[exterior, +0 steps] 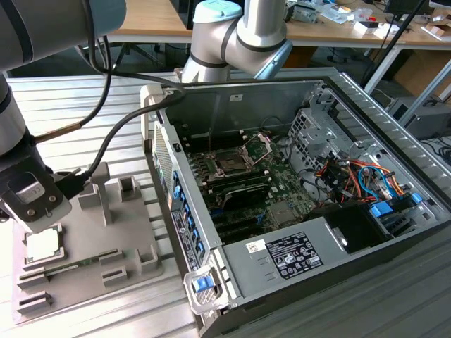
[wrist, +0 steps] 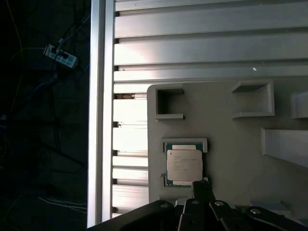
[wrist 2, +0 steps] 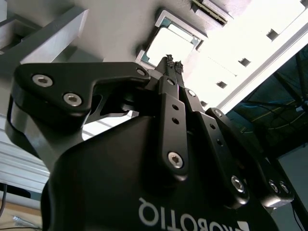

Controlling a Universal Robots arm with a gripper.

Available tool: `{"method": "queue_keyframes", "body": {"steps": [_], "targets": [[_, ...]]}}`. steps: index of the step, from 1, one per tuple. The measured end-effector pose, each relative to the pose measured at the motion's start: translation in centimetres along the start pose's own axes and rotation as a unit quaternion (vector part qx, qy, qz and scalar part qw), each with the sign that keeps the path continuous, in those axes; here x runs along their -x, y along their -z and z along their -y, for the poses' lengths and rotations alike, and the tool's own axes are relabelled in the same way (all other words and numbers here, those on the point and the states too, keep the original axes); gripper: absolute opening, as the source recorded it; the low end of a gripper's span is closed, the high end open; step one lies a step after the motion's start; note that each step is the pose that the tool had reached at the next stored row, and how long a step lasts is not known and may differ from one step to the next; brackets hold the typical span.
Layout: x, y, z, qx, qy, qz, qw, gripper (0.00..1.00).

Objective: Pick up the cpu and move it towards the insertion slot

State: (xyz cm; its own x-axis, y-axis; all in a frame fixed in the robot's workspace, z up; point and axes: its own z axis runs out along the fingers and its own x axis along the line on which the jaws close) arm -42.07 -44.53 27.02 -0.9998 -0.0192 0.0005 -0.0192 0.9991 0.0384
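Here, the exterior view shows the insertion slot [exterior: 231, 163] inside the computer case [exterior: 352, 98], well apart from the gripper [exterior: 35, 211] over the grey tray [exterior: 134, 232]. In the second wrist view its fingertips press together, empty, near the cpu [wrist 2: 168, 45]. In the first wrist view that pale silvery square lies in the tray's recess.

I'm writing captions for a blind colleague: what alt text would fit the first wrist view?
A pale square cpu lies in a recess of the grey tray, which rests on a ribbed metal table. The black gripper reaches in close to one edge of the cpu, shut and holding nothing.
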Motion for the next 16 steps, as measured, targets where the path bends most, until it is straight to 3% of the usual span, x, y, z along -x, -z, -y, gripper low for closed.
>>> {"method": "queue_keyframes", "body": {"steps": [16], "targets": [[-0.03,-0.73,0.04,0.0,0.0,0.0,1.0,0.11]]}}
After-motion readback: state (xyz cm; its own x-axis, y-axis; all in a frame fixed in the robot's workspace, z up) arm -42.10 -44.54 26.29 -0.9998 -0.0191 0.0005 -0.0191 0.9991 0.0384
